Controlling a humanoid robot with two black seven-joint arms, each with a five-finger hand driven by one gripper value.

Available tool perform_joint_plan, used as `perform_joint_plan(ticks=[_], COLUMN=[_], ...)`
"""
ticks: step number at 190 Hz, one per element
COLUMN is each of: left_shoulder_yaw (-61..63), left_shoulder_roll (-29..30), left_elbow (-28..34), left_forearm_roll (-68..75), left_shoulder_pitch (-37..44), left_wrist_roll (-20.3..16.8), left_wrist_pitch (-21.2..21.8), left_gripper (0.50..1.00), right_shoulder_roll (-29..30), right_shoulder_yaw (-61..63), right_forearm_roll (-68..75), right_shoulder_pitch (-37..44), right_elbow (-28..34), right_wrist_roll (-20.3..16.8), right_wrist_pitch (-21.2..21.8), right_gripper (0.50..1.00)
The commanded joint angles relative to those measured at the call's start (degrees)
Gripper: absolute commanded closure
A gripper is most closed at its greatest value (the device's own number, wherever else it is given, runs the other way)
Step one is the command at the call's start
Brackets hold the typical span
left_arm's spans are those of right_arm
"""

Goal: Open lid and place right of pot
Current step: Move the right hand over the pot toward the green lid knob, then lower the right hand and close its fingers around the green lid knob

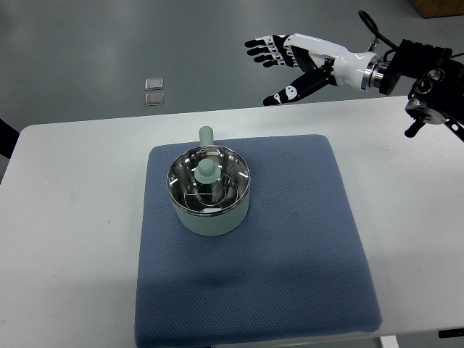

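pot at back left of blue mat, glass lid seated on it | right hand empty, fingers spread, raised well beyond table's far edge | lid likely rigid, slick, breakable; take by green centre knob
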Motion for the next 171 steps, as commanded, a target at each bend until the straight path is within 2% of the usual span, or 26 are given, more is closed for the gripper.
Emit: perform_joint_plan(ticks=[1, 13, 14, 20, 38, 39, 53, 76, 118, 134, 135, 149, 171], left_shoulder_yaw=[0.0, 0.0, 0.0, 0.0, 0.0, 0.0, -0.08, 0.0, 0.0, 0.0, -0.08, 0.0, 0.0], left_shoulder_roll=[0.0, 0.0, 0.0, 0.0, 0.0, 0.0, 0.0, 0.0, 0.0, 0.0, 0.0, 0.0, 0.0], left_elbow=[0.0, 0.0, 0.0, 0.0, 0.0, 0.0, 0.0, 0.0, 0.0, 0.0, 0.0, 0.0, 0.0], left_forearm_roll=[0.0, 0.0, 0.0, 0.0, 0.0, 0.0, 0.0, 0.0, 0.0, 0.0, 0.0, 0.0, 0.0], left_shoulder_pitch=[-0.01, -0.01, -0.01, -0.01, -0.01, -0.01, -0.01, -0.01, -0.01, -0.01, -0.01, -0.01, -0.01], left_wrist_roll=[0.01, 0.01, 0.01, 0.01, 0.01, 0.01, 0.01, 0.01, 0.01, 0.01, 0.01, 0.01, 0.01], left_wrist_pitch=[0.0, 0.0, 0.0, 0.0, 0.0, 0.0, 0.0, 0.0, 0.0, 0.0, 0.0, 0.0, 0.0], left_gripper=[0.5, 0.5, 0.5, 0.5, 0.5, 0.5, 0.5, 0.5, 0.5, 0.5, 0.5, 0.5, 0.5], right_shoulder_roll=[1.21, 1.47, 3.13, 3.76, 4.02, 4.02, 4.11, 4.29, 8.33, 9.03, 10.08, 11.32, 12.55], right_shoulder_yaw=[-0.04, -0.04, -0.04, -0.04, -0.04, -0.21, -0.91, -3.64, -6.45, -6.72, -7.06, -7.15, -8.21], right_forearm_roll=[-10.56, -11.54, -15.1, -16.45, -17.51, -17.95, -18.83, -20.5, -28.32, -29.38, -31.29, -33.86, -36.5], right_shoulder_pitch=[1.95, 2.13, 3.09, 3.54, 3.98, 4.76, 5.91, 7.84, 9.86, 10.04, 10.3, 10.74, 11.53], right_elbow=[1.28, 1.37, 1.8, 2.25, 3.21, 4.69, 6.64, 9.19, 9.19, 9.19, 9.19, 9.19, 9.1], right_wrist_roll=[-0.05, -0.05, -0.05, -0.05, -0.05, -0.13, -0.31, -0.4, -0.49, -0.66, -1.1, -1.63, -1.89], right_wrist_pitch=[1.04, 1.21, 2.61, 3.58, 4.9, 6.3, 7.98, 8.07, 7.81, 7.81, 7.72, 7.37, 7.37], right_gripper=[0.572, 0.572, 0.572, 0.572, 0.572, 0.572, 0.572, 0.583, 0.628, 0.63, 0.642, 0.66, 0.662])
